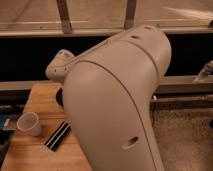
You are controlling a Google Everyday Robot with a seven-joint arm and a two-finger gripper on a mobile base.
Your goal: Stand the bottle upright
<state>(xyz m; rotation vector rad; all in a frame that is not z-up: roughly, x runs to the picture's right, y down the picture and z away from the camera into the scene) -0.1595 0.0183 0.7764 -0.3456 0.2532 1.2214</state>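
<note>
1 cup (28, 123), 1 striped bar (57, 135) on tbl (25, 156); tool closed (hid behind arm (115, 100)).

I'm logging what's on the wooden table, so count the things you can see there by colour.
White: 1, the cup
Black with white stripes: 1, the bar
Dark: 1, a thing partly hidden by the arm
Total: 3
No bottle shows; the claw is out of view, shut.

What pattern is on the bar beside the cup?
Bar: black, white stripes, camera view. Shut gripper hidden behind the arm.
</note>
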